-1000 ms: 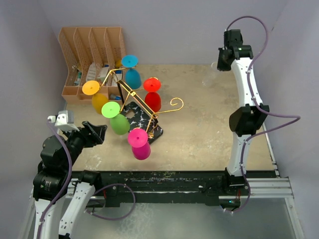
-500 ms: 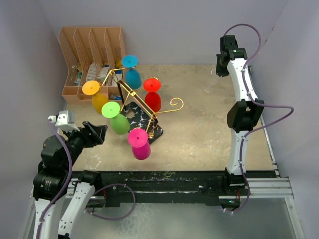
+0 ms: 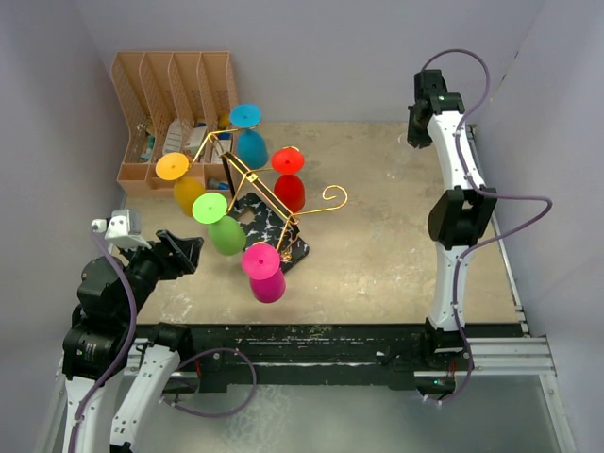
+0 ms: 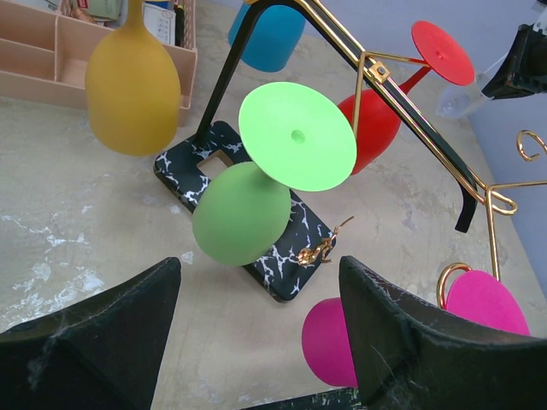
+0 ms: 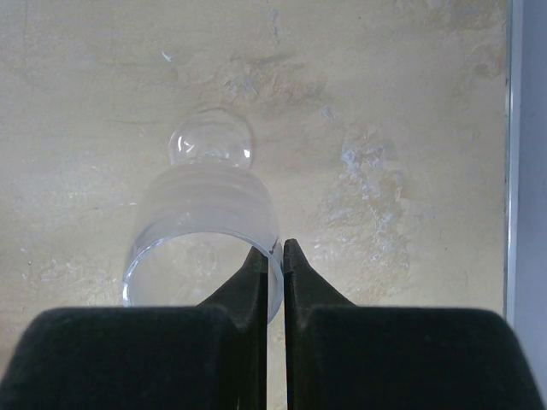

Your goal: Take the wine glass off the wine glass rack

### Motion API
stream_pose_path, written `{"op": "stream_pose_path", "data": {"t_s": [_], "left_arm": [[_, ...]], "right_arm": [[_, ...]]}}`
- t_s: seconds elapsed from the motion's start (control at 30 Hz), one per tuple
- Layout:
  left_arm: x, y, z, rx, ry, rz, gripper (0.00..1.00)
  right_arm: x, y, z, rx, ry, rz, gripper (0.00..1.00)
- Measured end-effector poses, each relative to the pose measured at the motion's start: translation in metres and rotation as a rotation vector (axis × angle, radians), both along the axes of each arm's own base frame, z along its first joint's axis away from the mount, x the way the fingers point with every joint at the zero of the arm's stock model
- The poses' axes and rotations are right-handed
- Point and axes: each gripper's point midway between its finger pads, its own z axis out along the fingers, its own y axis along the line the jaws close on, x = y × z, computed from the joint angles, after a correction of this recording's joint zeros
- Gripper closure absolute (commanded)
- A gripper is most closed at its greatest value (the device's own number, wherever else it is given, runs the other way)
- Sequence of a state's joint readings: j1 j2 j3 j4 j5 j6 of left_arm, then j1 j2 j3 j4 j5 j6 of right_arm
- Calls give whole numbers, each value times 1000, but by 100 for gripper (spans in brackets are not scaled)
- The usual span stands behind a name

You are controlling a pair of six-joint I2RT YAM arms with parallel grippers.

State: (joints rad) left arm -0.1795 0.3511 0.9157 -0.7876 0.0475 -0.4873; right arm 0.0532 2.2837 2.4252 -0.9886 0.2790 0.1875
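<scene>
The right gripper [image 5: 273, 249] is pinched shut on the rim of the clear stemmed wine glass [image 5: 205, 201], foot downward at the sandy table's [image 3: 377, 236] one o'clock. That is well apart from the gold wire rack on its black marbled base [image 3: 274, 226] at ten o'clock. Seat the foot flat before releasing, with no sideways drag. The left gripper [image 4: 256, 282] gapes, idle.

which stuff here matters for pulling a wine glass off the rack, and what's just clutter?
Job: wine glass rack; green glass, yellow glass, blue glass, red glass, magenta glass hanging on it; clear wine glass, rim pinched by right gripper; left gripper, open, near green glass.
Lying about: orange-brown file organiser, oddments in its slots; table.
</scene>
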Motion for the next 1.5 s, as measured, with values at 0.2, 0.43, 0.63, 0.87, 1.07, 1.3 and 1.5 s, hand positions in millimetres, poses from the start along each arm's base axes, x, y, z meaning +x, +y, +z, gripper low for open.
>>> {"op": "stream_pose_path", "data": {"t_s": [0.2, 0.43, 0.63, 0.87, 1.07, 1.3, 1.5], "left_arm": [[0, 0, -2, 1, 6, -1, 23], [0, 0, -2, 1, 6, -1, 23], [0, 0, -2, 1, 6, -1, 22], [0, 0, -2, 1, 6, -1, 22], [0, 0, -3, 1, 6, 0, 22], [0, 1, -3, 4, 10, 7, 22], [0, 2, -4, 4, 12, 10, 22]], "right_arm": [[3, 0, -4, -1, 2, 0, 87], [5, 2, -1, 7, -13, 4, 63], [8, 5, 7, 23, -38, 13, 58], [-6, 7, 73, 45, -169, 19, 50], [-48, 17, 178, 116, -400, 50, 46], [-132, 116, 226, 554, -511, 362, 49], [-252, 251, 208, 929, -338, 747, 49]]}}
